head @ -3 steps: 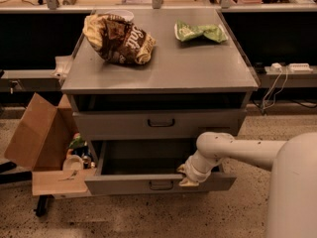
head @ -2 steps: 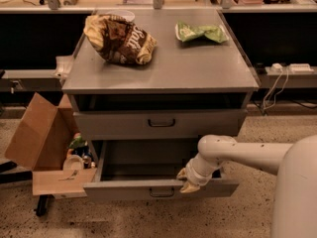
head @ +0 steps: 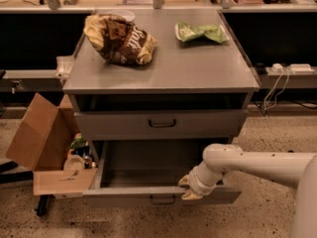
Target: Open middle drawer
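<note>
The gripper (head: 188,188) seems clamped on the front rim of the open middle drawer (head: 124,196), below the bench (head: 163,78) front edge, with a box (head: 34,133) crowding the bench's left edge.

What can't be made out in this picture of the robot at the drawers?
Camera view:
- How the gripper meets the middle drawer's front rim: the arm covers the contact.
- Anything under that drawer: its pulled-out front hides it.
- The robot's body: the arm runs off the right edge.
- The upper drawer's inside: the cabinet top shadows it.
</note>
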`<state>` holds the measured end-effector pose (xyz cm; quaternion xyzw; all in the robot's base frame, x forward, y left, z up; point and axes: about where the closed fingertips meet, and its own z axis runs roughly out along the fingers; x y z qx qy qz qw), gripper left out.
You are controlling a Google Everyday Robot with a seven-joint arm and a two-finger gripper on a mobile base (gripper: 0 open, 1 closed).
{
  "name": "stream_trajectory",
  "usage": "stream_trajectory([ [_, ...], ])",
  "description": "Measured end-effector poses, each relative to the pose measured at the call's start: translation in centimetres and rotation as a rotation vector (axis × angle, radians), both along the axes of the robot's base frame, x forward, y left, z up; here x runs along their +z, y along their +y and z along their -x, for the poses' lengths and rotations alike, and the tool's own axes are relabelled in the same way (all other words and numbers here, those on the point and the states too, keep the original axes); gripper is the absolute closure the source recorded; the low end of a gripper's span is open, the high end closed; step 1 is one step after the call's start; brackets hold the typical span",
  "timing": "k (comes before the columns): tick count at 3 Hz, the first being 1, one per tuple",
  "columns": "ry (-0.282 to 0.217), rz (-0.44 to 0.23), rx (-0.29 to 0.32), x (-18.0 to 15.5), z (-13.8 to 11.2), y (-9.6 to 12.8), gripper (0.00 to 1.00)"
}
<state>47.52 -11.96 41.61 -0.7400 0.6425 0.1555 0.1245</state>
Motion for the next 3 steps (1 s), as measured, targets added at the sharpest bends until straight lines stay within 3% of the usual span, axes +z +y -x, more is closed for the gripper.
stream_trajectory([
  [1, 0.0, 0.0, 0.0, 0.0, 0.0, 0.0, 1.0],
  [3, 0.001, -0.034, -0.015, 0.4, 3.0, 0.1, 1.0],
])
